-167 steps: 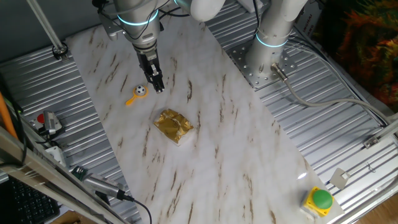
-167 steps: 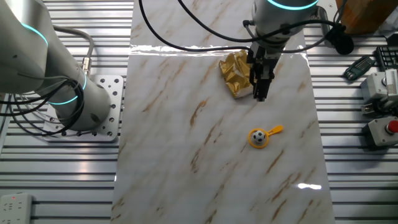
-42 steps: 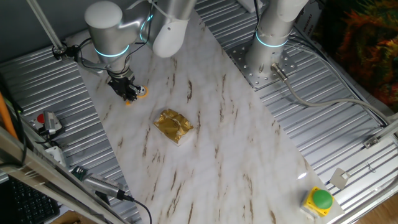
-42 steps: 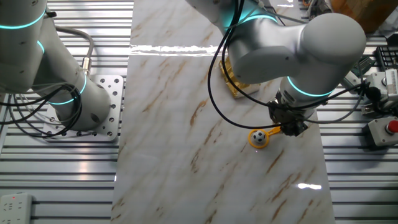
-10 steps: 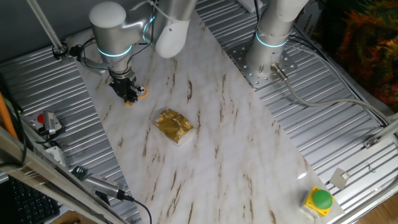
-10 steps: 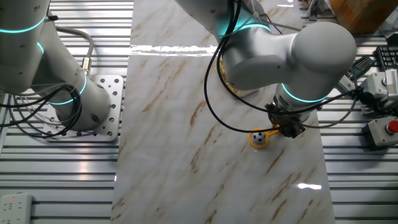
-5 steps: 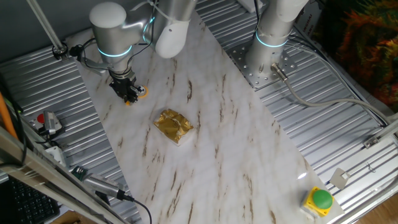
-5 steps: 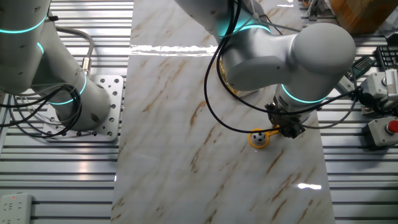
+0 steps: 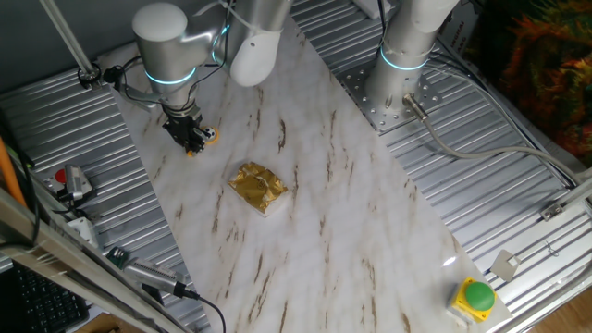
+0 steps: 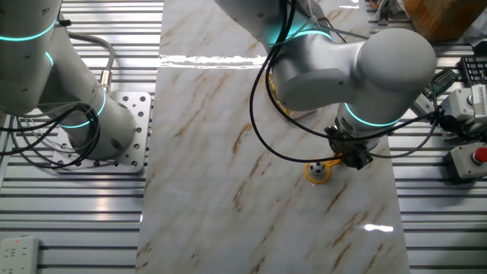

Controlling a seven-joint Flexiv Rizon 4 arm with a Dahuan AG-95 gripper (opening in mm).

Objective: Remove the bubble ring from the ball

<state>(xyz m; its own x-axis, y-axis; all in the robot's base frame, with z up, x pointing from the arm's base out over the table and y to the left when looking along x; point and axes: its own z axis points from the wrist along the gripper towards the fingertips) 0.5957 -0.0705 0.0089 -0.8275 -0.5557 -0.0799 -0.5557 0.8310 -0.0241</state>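
The orange-yellow bubble ring (image 10: 318,173) lies on the marble table (image 10: 228,152) near its right edge, with its short handle pointing towards my gripper (image 10: 348,159). The gripper is low over the table and its fingers are closed on the handle. In the one fixed view, only small orange parts of the ring (image 9: 211,135) show beside the gripper (image 9: 195,140). The small black-and-white ball can be seen inside the hoop in both views.
A crumpled gold foil packet (image 9: 258,188) lies mid-table. A green button on a yellow box (image 9: 478,295) sits at the far corner. A second arm's base (image 10: 91,125) stands beside the table. Boxes with red buttons (image 10: 468,158) lie close to the gripper.
Over the last second nothing has visibly moved. Since the oldest frames, the arm swung from beside the gold packet to the ring's handle and went down onto it.
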